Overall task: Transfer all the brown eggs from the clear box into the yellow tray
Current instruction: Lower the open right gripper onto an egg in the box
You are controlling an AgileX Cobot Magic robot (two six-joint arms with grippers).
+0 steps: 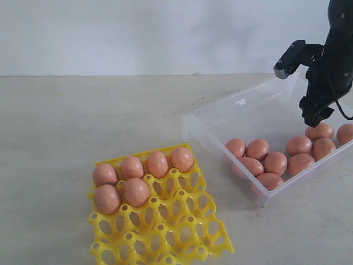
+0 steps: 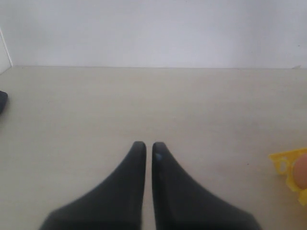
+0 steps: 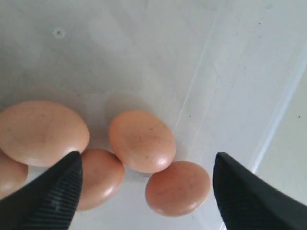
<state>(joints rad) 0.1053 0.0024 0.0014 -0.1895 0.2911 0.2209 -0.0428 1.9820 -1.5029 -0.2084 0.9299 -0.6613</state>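
— Where were the eggs?
— Several lay in the box under the right tool, jaws wide apart and empty; six sat in the tray, well away.
— And the left tool?
— Seemingly together, holding nothing.

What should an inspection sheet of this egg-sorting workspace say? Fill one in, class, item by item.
Surface: flat beige tabletop.
Job's things: six smooth reddish-brown eggs in the bright yellow lattice plastic tray; ten others in the clear shallow plastic box.
Clutter: one dark unidentifiable shape.
Grippers: left gripper shut, empty; right gripper open above boxed eggs.
Cables: black cable beside right arm.
Surroundings: plain pale wall.
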